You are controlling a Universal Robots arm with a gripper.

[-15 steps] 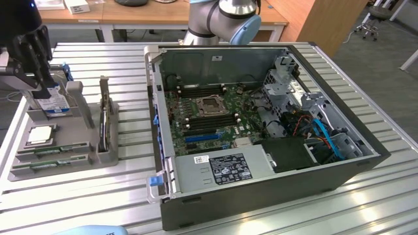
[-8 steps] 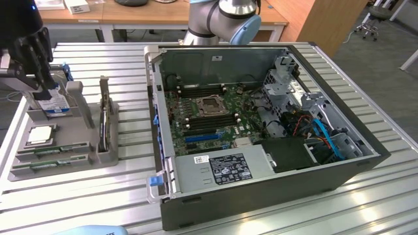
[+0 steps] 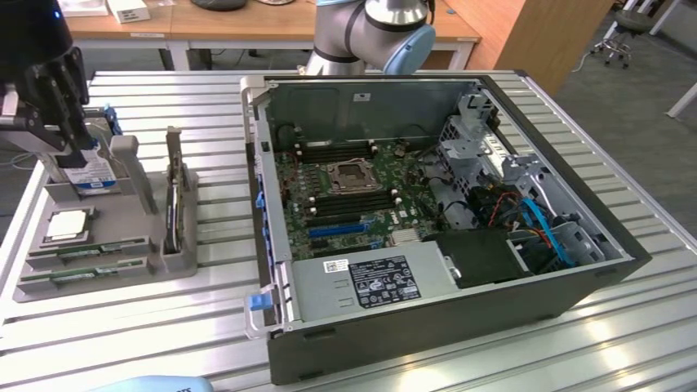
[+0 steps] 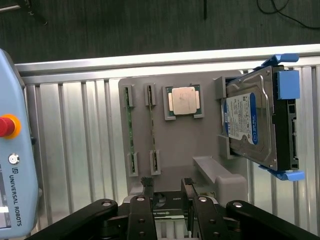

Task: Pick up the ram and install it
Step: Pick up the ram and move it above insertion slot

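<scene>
A: Jaws noted spread, nothing pinched. They are hung over the holder on the exterior view's left, towards the ram sticks.

B: Ram located?

A: Two ram sticks are logged edge-up in the holder's near clips, side by side, not yet gripped.

B: Risks to be recorded?

A: The pair is set close together. If the jaws were lowered off-centre, the neighbouring stick could be struck, or both caught at once.

B: And the grip itself?

A: Only a thin edge is offered. By a skewed close the stick could be tilted in its clips, then jammed, or dropped on the bench.

B: Obstacles?

A: The drive and a grey post are stood just beside the jaws. Either could be clipped in a sideways move.

B: At the case?

A: The board slots are set either side of the socket, deep behind the case wall. A tilted or reversed stick could be forced against the slot, and the open socket could be scraped. Latch state cannot be told.
</scene>
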